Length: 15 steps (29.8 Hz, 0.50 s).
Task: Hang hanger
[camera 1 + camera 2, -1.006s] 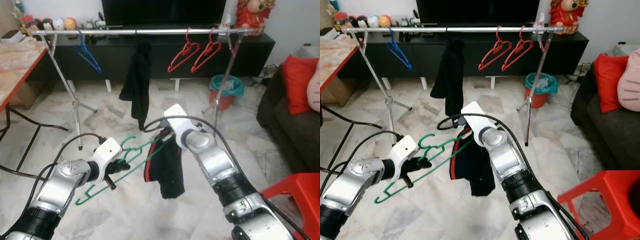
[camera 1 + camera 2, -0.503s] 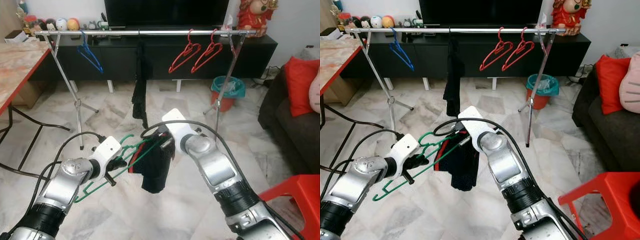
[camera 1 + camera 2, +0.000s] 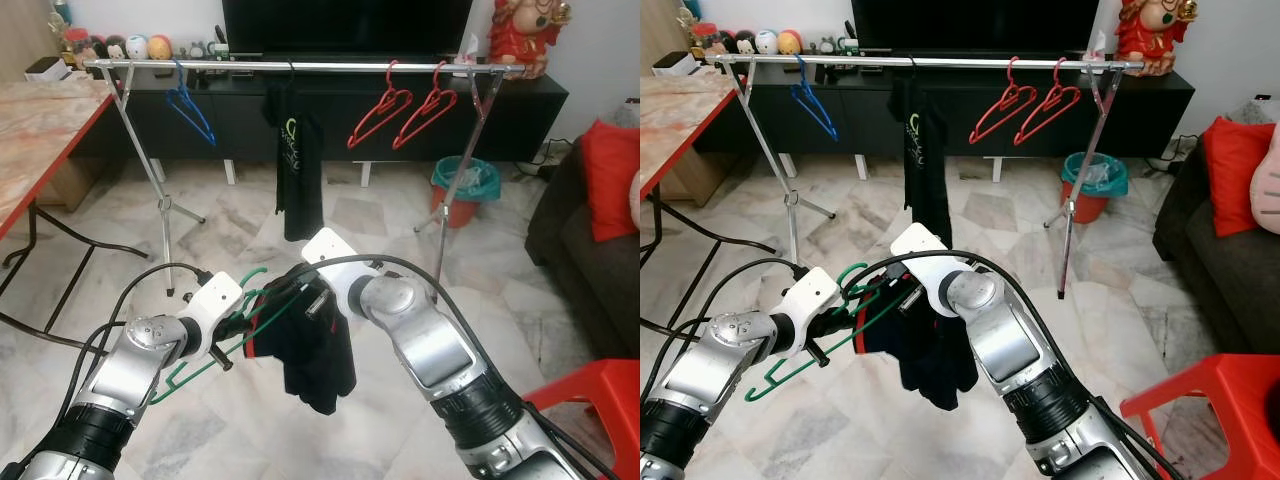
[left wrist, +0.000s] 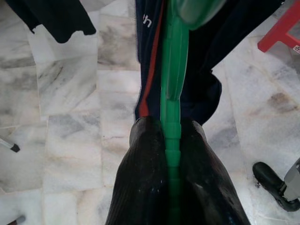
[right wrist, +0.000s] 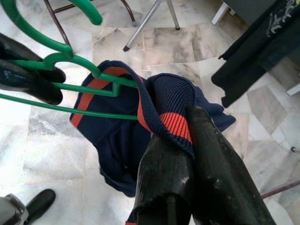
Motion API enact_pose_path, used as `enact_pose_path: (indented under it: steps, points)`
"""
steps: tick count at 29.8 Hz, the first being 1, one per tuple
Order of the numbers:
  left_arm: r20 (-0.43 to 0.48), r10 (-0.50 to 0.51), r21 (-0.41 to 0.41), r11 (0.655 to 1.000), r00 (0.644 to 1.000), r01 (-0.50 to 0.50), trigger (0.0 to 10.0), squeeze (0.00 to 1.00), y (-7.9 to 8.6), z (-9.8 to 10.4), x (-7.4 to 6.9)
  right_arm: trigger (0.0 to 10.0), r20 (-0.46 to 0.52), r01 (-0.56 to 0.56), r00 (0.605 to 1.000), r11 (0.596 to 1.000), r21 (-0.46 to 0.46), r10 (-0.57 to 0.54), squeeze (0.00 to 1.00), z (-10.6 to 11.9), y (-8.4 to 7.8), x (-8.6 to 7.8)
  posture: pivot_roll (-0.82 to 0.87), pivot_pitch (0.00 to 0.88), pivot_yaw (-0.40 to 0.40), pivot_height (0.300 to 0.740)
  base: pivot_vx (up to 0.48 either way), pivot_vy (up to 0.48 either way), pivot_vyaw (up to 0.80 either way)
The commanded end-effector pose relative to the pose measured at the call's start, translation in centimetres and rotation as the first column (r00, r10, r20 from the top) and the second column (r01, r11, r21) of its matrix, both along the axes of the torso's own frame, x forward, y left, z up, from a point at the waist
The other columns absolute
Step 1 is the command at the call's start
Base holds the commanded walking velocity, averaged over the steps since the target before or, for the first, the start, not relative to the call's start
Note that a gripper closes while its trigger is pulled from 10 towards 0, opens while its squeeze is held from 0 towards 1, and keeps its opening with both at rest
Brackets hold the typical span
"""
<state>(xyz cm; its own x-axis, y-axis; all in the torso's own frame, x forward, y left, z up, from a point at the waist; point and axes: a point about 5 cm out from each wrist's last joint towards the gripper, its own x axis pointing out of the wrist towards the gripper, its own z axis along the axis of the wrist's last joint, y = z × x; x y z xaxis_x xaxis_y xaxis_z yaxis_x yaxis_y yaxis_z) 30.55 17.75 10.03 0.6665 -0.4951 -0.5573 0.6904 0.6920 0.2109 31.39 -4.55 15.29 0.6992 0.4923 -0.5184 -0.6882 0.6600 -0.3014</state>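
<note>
My left gripper is shut on a green plastic hanger, which slants low in front of me; its bar runs between the black fingers. My right gripper is shut on the red-striped collar of a navy garment, which hangs down beside the hanger. The collar sits against the hanger's neck and one green arm passes into the cloth. Farther off stands a silver clothes rail.
On the rail hang a blue hanger, a black shirt and two red hangers. A table is at the left, a sofa and red stool at the right. A teal bin stands behind the rail's right leg.
My right gripper has carried the navy garment leftward onto the hanger. The view has shifted, and the black shirt on the rail has turned to show its print.
</note>
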Motion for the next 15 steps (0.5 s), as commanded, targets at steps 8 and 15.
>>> enact_pose_path:
  steps: [8, 15]
  points:
    - [0.016, -0.041, 0.006, 0.999, 0.999, 0.041, 10.0, 0.0, -0.3, 0.5, 0.2, 10.0, 0.032, -0.214, 0.976, 0.976, 0.027, 0.213, 0.0, 2.0, 2.0, -1.9, -0.09, 0.0, 0.003, 0.74, 0.0, 0.0, 0.0]
    - [0.033, -0.043, -0.029, 0.999, 0.999, 0.044, 10.0, 0.0, -0.8, 0.8, 0.6, 10.0, 0.011, -0.388, 0.921, 0.921, -0.035, 0.389, 0.0, 1.5, 2.5, -3.6, -0.1, 0.0, 0.004, 0.74, 0.0, 0.0, 0.0]
